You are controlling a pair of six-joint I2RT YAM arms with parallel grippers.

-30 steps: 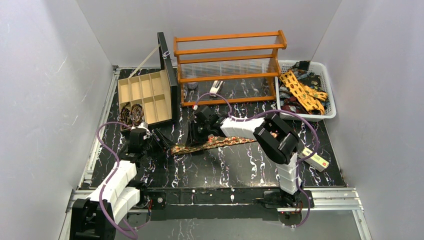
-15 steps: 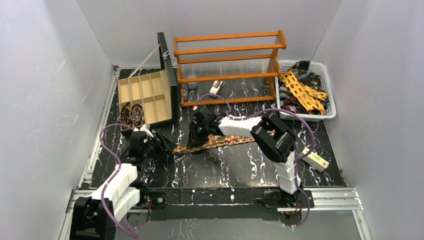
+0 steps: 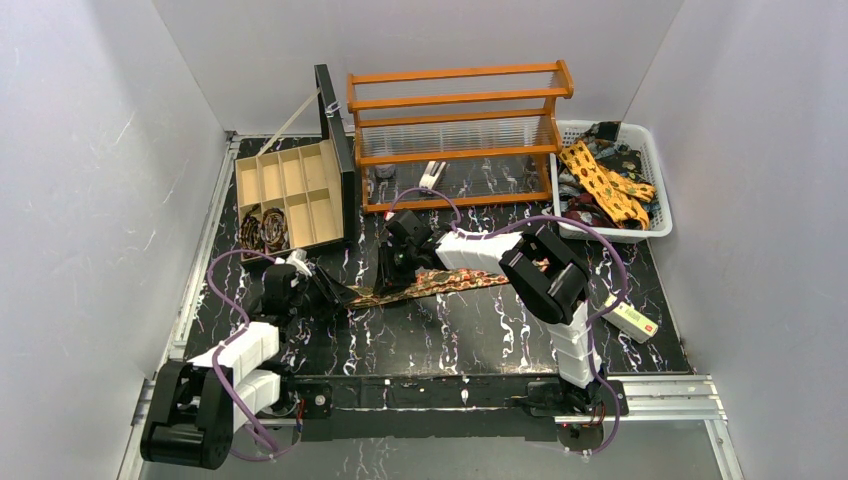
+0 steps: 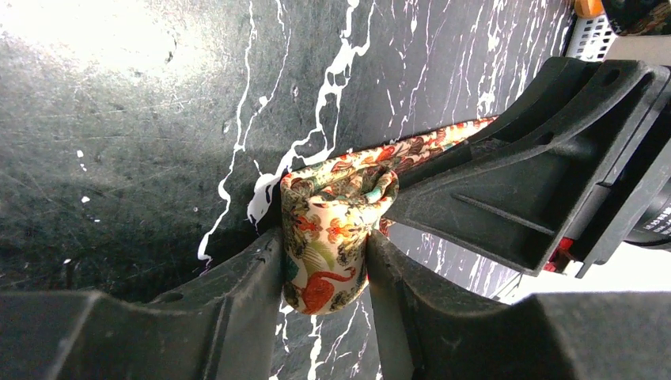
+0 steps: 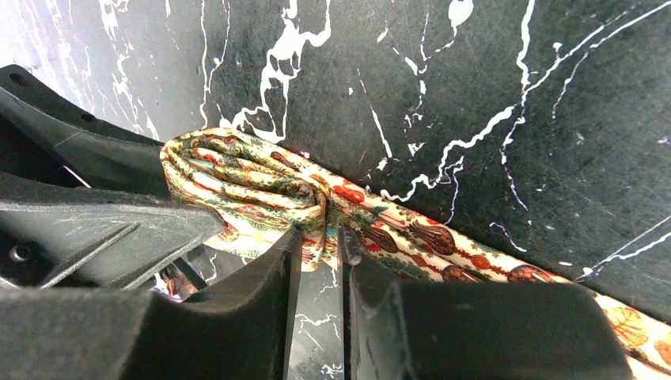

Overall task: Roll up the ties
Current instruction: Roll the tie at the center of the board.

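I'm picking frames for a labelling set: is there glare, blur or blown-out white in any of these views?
Left wrist: glare washes out the table at upper left, the lower right corner is blown white, the tie is sharp. Right wrist: tie sharp, faint sheen at upper left. Top external: even light, no blur.

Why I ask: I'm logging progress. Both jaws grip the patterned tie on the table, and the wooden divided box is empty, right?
No. The wooden divided box is not empty: the top external view shows rolled ties in its near-left corner. Both jaws do grip the patterned tie on the table.
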